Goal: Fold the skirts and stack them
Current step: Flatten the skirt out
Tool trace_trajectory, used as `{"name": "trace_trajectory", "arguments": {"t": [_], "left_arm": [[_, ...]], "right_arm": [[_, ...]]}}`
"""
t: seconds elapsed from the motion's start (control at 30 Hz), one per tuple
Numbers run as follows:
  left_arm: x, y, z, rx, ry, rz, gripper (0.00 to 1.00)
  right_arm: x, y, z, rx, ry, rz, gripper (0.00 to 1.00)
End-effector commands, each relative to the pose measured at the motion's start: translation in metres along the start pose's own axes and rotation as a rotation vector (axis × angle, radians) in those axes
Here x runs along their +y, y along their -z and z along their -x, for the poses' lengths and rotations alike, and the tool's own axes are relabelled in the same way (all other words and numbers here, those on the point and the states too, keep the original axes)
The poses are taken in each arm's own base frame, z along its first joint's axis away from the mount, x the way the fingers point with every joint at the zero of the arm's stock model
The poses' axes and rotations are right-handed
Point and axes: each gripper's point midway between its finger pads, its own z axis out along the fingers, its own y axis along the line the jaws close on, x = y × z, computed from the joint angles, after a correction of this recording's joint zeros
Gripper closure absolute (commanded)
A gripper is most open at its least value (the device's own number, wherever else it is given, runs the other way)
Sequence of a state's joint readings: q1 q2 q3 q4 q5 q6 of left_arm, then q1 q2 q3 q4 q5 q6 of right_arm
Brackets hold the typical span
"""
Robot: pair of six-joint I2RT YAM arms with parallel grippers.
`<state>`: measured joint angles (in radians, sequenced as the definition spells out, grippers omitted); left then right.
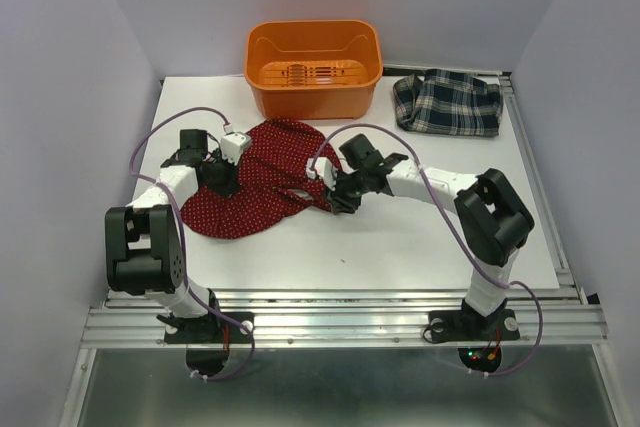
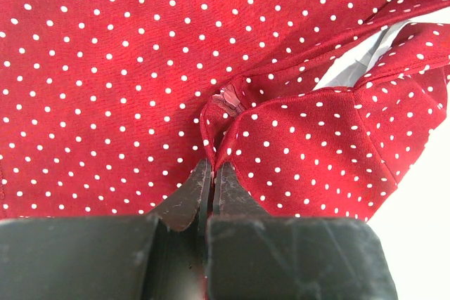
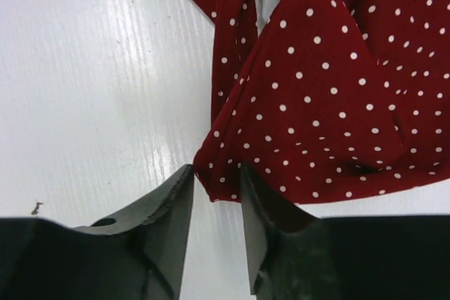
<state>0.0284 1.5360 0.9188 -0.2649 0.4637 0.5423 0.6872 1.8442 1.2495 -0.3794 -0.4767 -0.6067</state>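
Folding the red skirt (image 1: 258, 205), spread on the worktop (image 1: 400, 247), is the step now. Left fingers (image 2: 184, 205) pinch its fold shut. Right fingers (image 3: 169, 205) stand half open around its corner and should close next.

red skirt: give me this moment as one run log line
phase: folding red skirt | left gripper: shut on red skirt | right gripper: open at its corner | plaid skirt: folded flat, far right

Skirts: I count two, the red dotted skirt (image 1: 262, 182) and the plaid skirt (image 1: 447, 104).
Orange bin (image 1: 313, 69): one.
End effectors: two, left end effector (image 2: 211, 177) and right end effector (image 3: 215, 173).
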Motion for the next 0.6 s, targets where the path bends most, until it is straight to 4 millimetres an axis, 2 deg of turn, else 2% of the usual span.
{"name": "trace_trajectory", "arguments": {"t": [0.0,0.03,0.07,0.17,0.2,0.33,0.37,0.43,0.47,0.5,0.53,0.57], "left_arm": [[0.002,0.007,0.014,-0.056,-0.029,0.000,1.00],[0.002,0.008,0.015,-0.058,-0.029,-0.001,1.00],[0.002,0.009,0.015,-0.060,-0.029,-0.001,1.00],[0.001,0.014,0.017,-0.069,-0.032,-0.001,1.00],[0.001,0.016,0.016,-0.070,-0.031,0.000,1.00],[-0.006,0.031,0.025,-0.098,-0.055,-0.011,1.00],[-0.009,0.043,0.035,-0.137,-0.084,-0.005,1.00],[-0.013,0.061,0.046,-0.179,-0.134,0.013,1.00],[-0.021,0.083,0.059,-0.238,-0.212,0.027,1.00],[-0.024,0.096,0.069,-0.282,-0.264,0.042,1.00],[-0.033,0.123,0.082,-0.354,-0.332,0.075,1.00],[-0.042,0.139,0.093,-0.412,-0.411,0.080,1.00]], "right_arm": [[-0.011,-0.004,-0.003,0.017,0.055,-0.091,0.64],[-0.019,-0.004,-0.006,0.035,0.056,-0.134,0.72],[-0.023,-0.004,-0.008,0.043,0.055,-0.153,0.72],[-0.038,0.001,-0.007,0.059,0.043,-0.238,0.95],[-0.044,0.006,-0.007,0.066,0.034,-0.278,0.99],[-0.066,0.033,0.016,0.013,-0.003,-0.437,0.99],[-0.071,0.047,0.029,-0.023,-0.013,-0.488,0.99],[-0.093,0.075,0.042,-0.049,-0.030,-0.651,0.99],[-0.109,0.101,0.049,-0.062,-0.043,-0.763,0.99],[-0.114,0.110,0.054,-0.080,-0.048,-0.783,0.99],[-0.126,0.129,0.055,-0.074,-0.068,-0.869,0.99],[-0.136,0.145,0.064,-0.096,-0.080,-0.915,0.99]]}}
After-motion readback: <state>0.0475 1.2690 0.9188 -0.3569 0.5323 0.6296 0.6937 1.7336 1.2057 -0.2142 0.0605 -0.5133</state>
